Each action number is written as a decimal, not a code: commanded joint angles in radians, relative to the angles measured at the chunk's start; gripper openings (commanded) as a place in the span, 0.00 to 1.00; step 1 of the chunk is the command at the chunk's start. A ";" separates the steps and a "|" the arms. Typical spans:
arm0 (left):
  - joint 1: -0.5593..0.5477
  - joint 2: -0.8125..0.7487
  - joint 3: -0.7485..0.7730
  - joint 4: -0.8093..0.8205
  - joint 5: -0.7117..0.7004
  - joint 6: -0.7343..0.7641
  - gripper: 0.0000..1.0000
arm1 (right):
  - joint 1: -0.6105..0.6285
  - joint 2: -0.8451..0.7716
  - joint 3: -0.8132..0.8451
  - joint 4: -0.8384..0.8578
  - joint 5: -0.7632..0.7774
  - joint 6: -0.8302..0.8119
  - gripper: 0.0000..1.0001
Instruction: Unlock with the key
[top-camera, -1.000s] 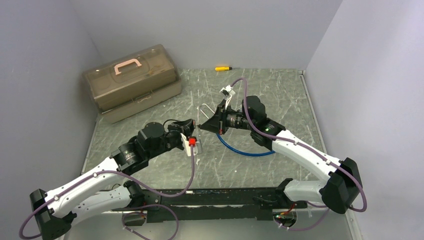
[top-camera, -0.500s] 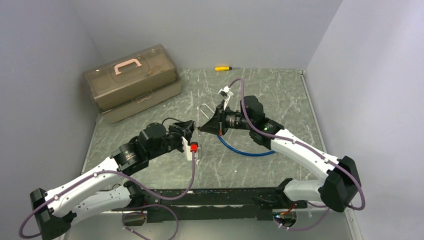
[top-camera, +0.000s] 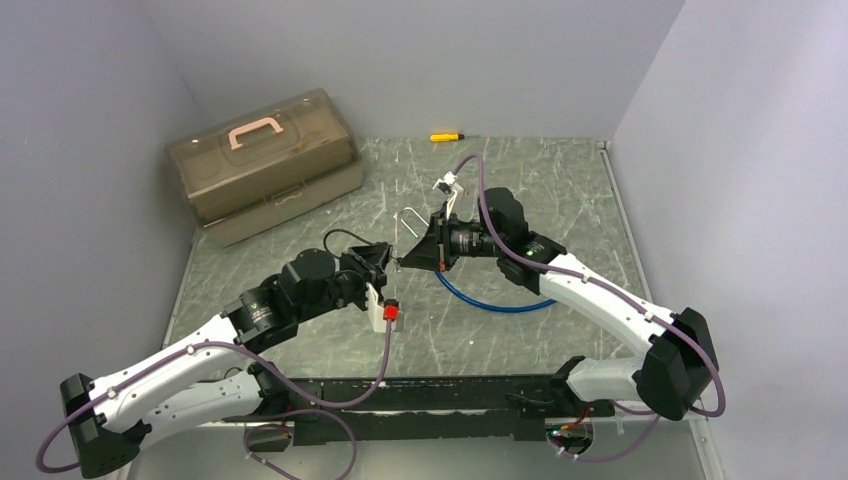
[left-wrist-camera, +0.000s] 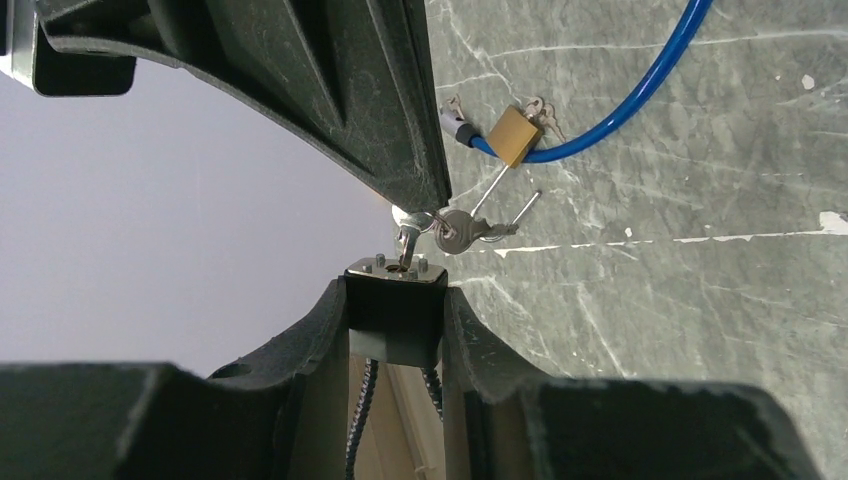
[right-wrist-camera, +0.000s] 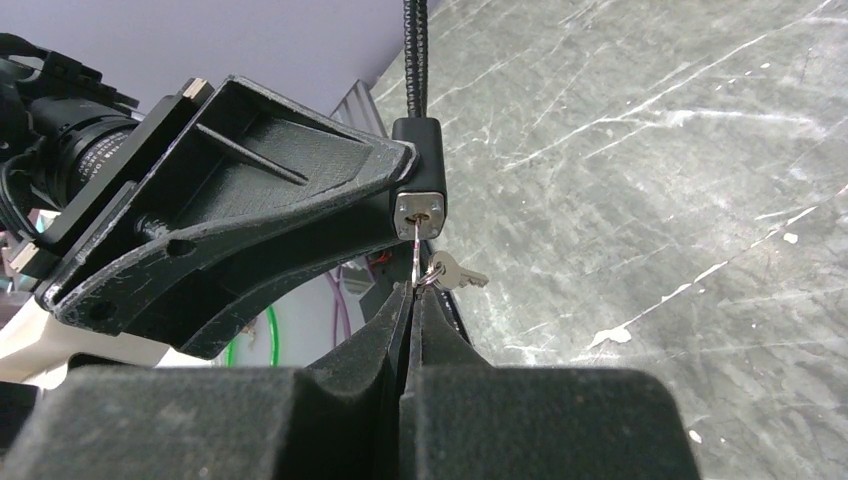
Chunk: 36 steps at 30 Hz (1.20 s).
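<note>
My left gripper (left-wrist-camera: 395, 300) is shut on a small black lock (left-wrist-camera: 394, 305) with a metal face, and a braided black cable (right-wrist-camera: 409, 60) runs from the lock's back. The right gripper (right-wrist-camera: 413, 296) is shut on the head of a silver key (right-wrist-camera: 414, 252) whose blade sits in the keyhole of the lock (right-wrist-camera: 420, 172). A spare key (left-wrist-camera: 466, 231) hangs from the same ring. In the top view the left gripper (top-camera: 383, 263) and the right gripper (top-camera: 404, 262) meet tip to tip above mid-table.
A brass padlock (left-wrist-camera: 513, 135) with keys lies on a blue cable loop (top-camera: 490, 301) under the right arm. A brown toolbox (top-camera: 265, 165) with a pink handle stands at the back left. A yellow screwdriver (top-camera: 445, 136) lies by the back wall.
Both grippers have stayed almost in place while still joined at the lock. The left wrist has turned, and its red connector has swung lower.
</note>
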 joint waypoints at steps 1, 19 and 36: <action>-0.064 -0.014 0.011 0.174 0.209 0.086 0.00 | 0.001 0.020 0.058 0.053 -0.005 0.009 0.00; -0.096 -0.030 -0.031 0.119 0.242 0.235 0.00 | -0.008 0.009 0.061 0.016 0.008 -0.028 0.00; -0.125 -0.021 -0.085 0.088 0.218 0.337 0.00 | -0.009 -0.006 0.030 0.102 -0.015 0.034 0.00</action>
